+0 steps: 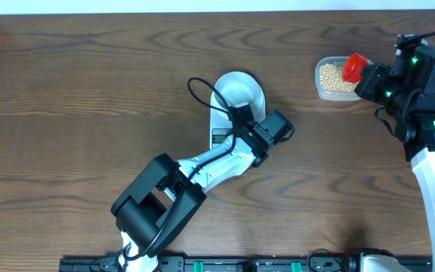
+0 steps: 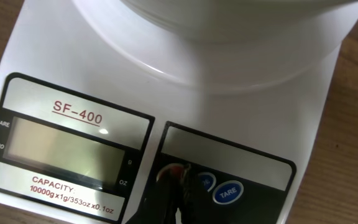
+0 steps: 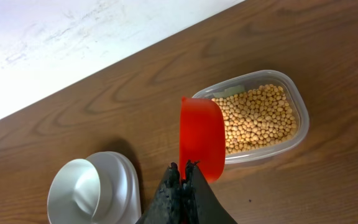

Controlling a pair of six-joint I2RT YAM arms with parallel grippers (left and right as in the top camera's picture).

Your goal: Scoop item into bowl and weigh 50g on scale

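The white scale fills the left wrist view, its LCD blank. My left gripper is shut, its tips down on the red button beside the blue buttons. The pale bowl stands on the scale and looks empty. Over it, my left gripper covers the button area. My right gripper is shut on the handle of a red scoop, held well above the clear tub of tan beans. The scoop hangs over the tub.
The wooden table's far edge meets a white wall behind the tub. The left arm stretches from the front edge towards the scale. The bowl and scale also show at the lower left of the right wrist view.
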